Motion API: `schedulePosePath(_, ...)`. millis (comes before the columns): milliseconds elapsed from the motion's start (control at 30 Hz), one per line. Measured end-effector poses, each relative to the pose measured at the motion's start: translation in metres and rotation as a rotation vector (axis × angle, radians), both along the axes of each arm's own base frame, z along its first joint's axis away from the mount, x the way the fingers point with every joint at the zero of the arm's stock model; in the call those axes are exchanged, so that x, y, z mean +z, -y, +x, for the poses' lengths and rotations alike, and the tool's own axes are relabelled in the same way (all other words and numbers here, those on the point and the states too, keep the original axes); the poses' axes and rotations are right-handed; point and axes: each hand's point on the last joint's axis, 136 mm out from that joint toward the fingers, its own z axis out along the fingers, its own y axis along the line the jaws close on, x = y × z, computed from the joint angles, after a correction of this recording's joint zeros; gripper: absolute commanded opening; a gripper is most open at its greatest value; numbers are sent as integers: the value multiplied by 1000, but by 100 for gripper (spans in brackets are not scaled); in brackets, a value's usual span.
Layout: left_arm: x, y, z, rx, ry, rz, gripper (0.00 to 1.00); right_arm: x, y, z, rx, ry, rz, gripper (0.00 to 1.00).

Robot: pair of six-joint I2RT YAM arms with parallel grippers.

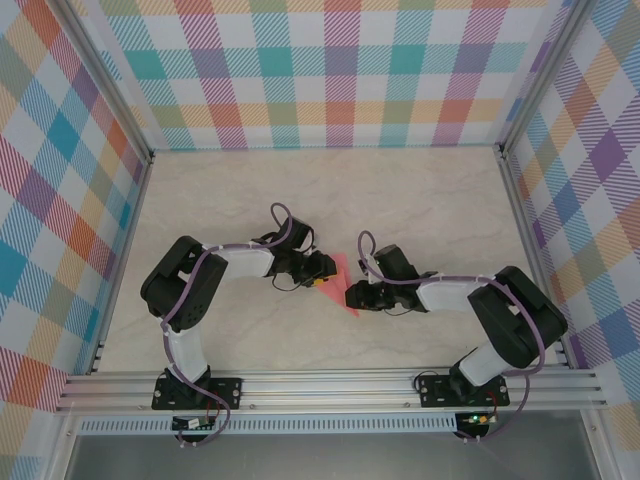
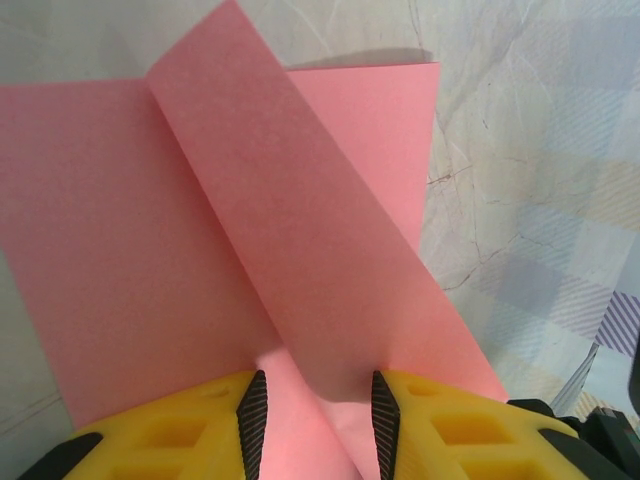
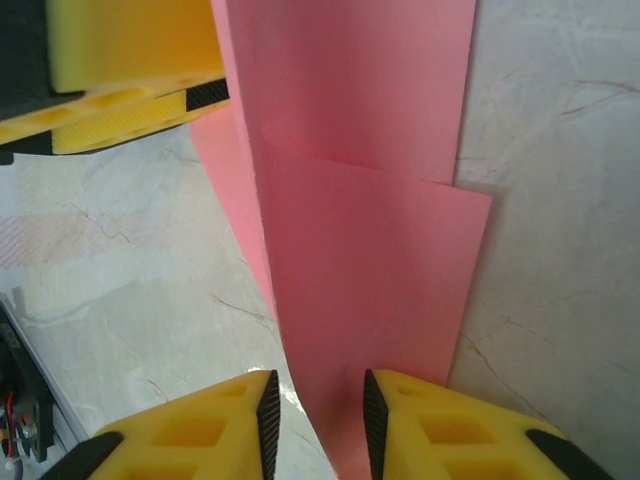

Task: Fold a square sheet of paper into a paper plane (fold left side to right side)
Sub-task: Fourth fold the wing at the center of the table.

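- We are viewing a pale marbled table [image 1: 420,200], which plaid walls [image 1: 330,70] are enclosing on three sides.
- We are seeing the left arm [image 1: 190,295] and the right arm [image 1: 510,315] bending inward from the near rail [image 1: 330,385], their wrists meeting near the table's middle.
- We are locating the paper [image 1: 341,276], pink and partly folded, on the table between the two wrists. From above, the arms are covering most of it.
- In the left wrist view, the paper [image 2: 100,230] is lying flat. A long flap [image 2: 300,230] is crossing it diagonally and running down into the gap of the left gripper [image 2: 318,400].
- We are reading the left gripper as partly spread. Its jaws are standing apart, the flap's edge is meeting the tip of one pad [image 2: 380,420], and the paper is not being pinched.
- In the right wrist view, the layered paper [image 3: 370,250] is running between the fingers of the right gripper [image 3: 318,410], whose jaws are likewise standing apart without squeezing it.
- The left gripper's yellow finger [image 3: 130,90] is sitting at the paper's left edge.
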Motion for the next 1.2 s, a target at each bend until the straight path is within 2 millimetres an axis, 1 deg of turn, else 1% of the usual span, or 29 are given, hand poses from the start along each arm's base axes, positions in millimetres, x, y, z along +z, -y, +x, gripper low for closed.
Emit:
schedulePosePath(100, 0, 0, 0, -2, 2, 0, 36, 7, 3, 3, -12, 8, 12, 38)
schedulePosePath(300, 0, 0, 0, -2, 2, 0, 36, 18, 5, 14, -16, 29, 10, 38)
schedulePosePath(567, 0, 0, 0, -2, 2, 0, 36, 19, 9, 19, -16, 37, -36, 39)
schedulePosePath(733, 0, 0, 0, -2, 1, 1, 36, 24, -1, 27, -5, 36, 3, 37)
schedulePosePath(933, 0, 0, 0, -2, 1, 1, 36, 23, -13, 41, 7, 23, 29, 35)
schedulePosePath(1200, 0, 0, 0, -2, 1, 1, 36, 16, -15, 39, 19, -7, 32, 34)
